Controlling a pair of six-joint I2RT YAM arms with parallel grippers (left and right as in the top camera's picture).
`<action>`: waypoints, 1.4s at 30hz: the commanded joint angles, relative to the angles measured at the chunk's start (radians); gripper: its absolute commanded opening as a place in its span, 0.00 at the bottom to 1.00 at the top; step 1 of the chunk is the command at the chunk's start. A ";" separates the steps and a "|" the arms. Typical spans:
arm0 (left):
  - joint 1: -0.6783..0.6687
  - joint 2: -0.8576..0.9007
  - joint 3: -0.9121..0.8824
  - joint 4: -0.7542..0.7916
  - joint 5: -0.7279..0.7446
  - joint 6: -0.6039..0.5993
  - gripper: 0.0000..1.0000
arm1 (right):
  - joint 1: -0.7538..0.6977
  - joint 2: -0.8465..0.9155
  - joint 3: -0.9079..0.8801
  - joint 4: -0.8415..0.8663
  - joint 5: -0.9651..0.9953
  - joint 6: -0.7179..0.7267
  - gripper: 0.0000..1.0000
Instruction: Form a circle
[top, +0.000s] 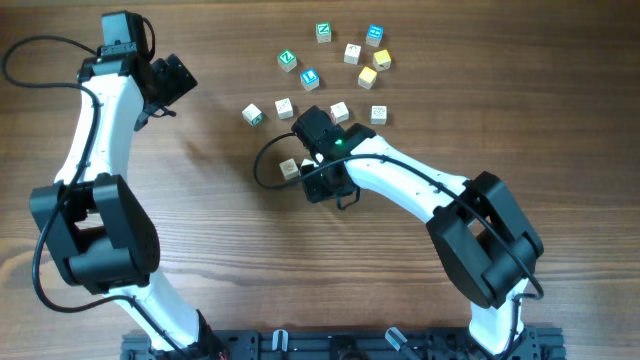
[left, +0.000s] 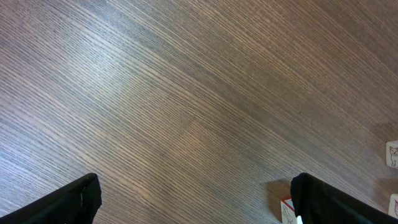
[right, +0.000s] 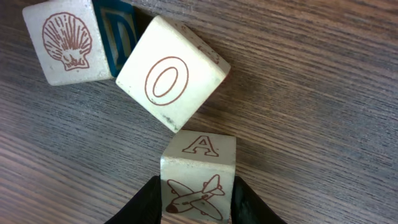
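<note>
My right gripper (right: 198, 186) is part open around a cream cube (right: 199, 167) with an airplane on its near face and an A on top, resting on the table. One corner of a tilted cream O cube (right: 171, 81) touches it. A cream shell cube (right: 62, 40) lies just beyond, to the left. Together the three make a short curve of the circle. Seen from overhead, the right gripper (top: 312, 170) covers most of this group, and only one cream cube (top: 289, 168) shows at its left. Far to the left, my left gripper (top: 175, 80) stands open over bare wood (left: 199, 211).
Loose cubes are scattered behind the right arm: green ones (top: 287, 60) (top: 323, 32), blue ones (top: 374, 36) (top: 309, 77), yellow ones (top: 367, 77) (top: 381, 60) and several cream ones, such as (top: 284, 107). A red-edged cube (left: 286, 211) sits beside the left gripper's right finger.
</note>
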 joint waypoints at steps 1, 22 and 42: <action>0.001 -0.001 0.000 0.003 0.001 -0.009 1.00 | 0.003 0.011 -0.002 0.008 0.031 0.024 0.35; 0.001 -0.001 0.000 0.003 0.001 -0.009 1.00 | 0.003 0.011 -0.002 0.010 0.031 -0.005 0.36; 0.001 -0.001 0.000 0.003 0.001 -0.009 1.00 | 0.003 0.011 -0.002 0.007 0.053 -0.005 0.46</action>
